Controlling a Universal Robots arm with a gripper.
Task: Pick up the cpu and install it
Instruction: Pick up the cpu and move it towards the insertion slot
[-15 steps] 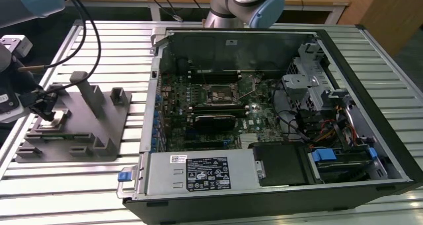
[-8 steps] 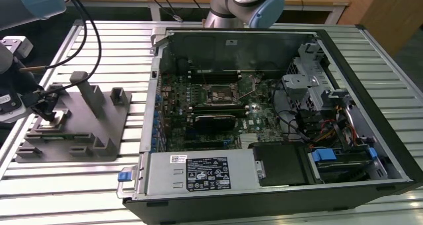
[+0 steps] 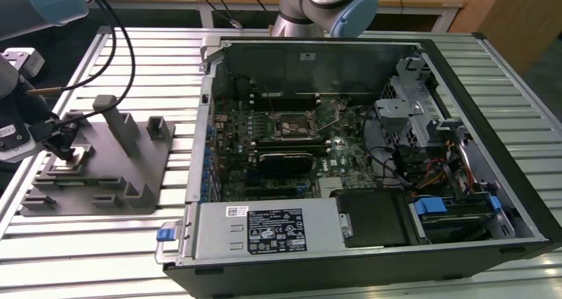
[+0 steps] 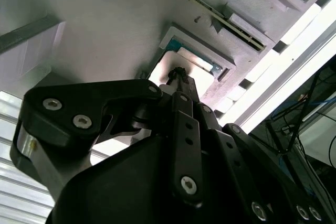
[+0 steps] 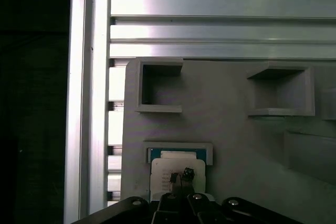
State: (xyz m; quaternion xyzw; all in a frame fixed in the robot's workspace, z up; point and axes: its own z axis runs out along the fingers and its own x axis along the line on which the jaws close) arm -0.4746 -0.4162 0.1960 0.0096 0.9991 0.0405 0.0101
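Note:
The cpu (image 3: 79, 156) is a small pale square chip lying flat in a recess of the grey tray (image 3: 131, 174) at the exterior view's left. My gripper (image 3: 64, 155) reaches straight down onto it, and its tip rests at or just above the chip's top. In the second wrist view the gripper's tip (image 4: 179, 72) meets the cpu (image 4: 197, 60) inside its raised frame. The first wrist view has the tip (image 5: 181, 174) over the middle of the cpu (image 5: 168, 162), whose near part is hidden behind the gripper body.
An open computer case (image 3: 491, 154) lies on the slatted aluminium table (image 3: 97, 253) right of the tray, with the motherboard (image 3: 290, 147) and its square socket (image 3: 290, 126) exposed. Upright posts (image 3: 118, 124) stand on the tray close to my arm. Cables (image 3: 114, 42) hang above.

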